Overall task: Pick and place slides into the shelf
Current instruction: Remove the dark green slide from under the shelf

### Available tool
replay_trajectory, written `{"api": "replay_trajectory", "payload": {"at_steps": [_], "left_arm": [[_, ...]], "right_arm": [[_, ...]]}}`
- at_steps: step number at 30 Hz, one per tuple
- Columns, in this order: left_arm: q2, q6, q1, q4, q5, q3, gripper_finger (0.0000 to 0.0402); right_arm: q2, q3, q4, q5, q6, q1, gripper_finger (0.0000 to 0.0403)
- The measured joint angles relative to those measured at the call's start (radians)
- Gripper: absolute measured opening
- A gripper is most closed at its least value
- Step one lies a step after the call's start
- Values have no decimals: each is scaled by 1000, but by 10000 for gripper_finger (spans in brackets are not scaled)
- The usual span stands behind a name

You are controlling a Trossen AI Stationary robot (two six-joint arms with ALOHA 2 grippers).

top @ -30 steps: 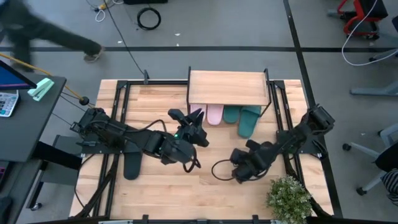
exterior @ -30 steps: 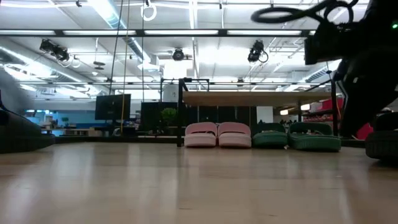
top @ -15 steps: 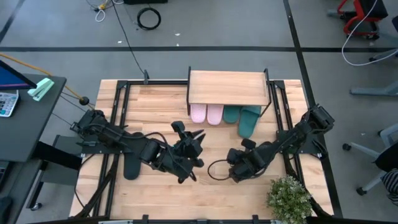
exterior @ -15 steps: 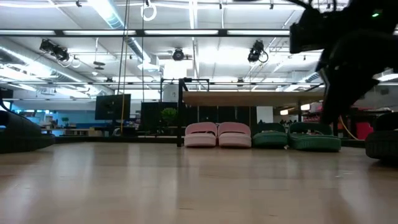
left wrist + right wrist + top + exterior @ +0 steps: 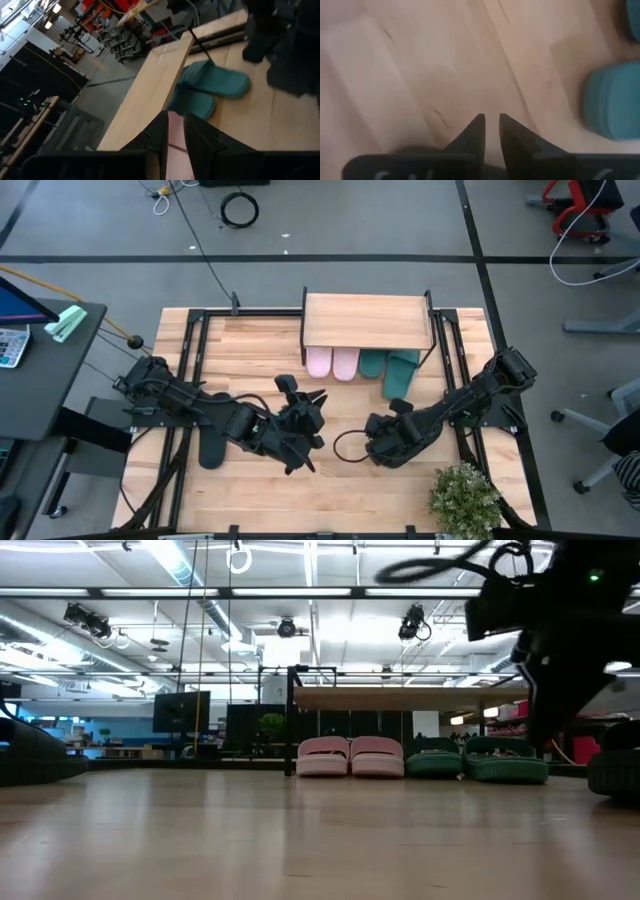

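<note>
Black slide [image 5: 212, 446]: well left of shelf [image 5: 366, 320], long axis shelfward; left arm nearer. Left gripper [image 5: 302, 400], right gripper [image 5: 372, 427]: fingers narrowly apart, empty.

Robotics lab: grey floor with black tape lines [image 5: 300, 257], coiled black cable [image 5: 239, 210], ceiling strip lights [image 5: 310, 592], red-black rolling chair [image 5: 585, 205] beyond right claw [image 5: 372, 427].

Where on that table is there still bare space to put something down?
Free: the near table edge, between the left gripper and the plant; also the shelf top and the far left corner. Crowded: under the shelf, with pink slides and teal slides, and mid-table with the right gripper.
</note>
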Motion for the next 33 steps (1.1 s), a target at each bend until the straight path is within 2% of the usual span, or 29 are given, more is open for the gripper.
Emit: {"api": "replay_trajectory", "payload": {"at_steps": [4,10,15,24,33], "left_arm": [[0,-18,7,-61,1,0,63],[0,-83,11,-131,2,0,55],[0,-84,11,-104,2,0,61],[0,-78,12,-58,1,0,67],[0,-77,12,-28,1,0,57]], "right_arm": [[0,0,-114,21,3,0,97],[-1,0,-247,183,90,-2,137],[-1,-13,-294,197,93,-30,168],[-2,-94,-241,223,53,-150,216],[-3,-183,-88,277,-115,-284,212]]}}
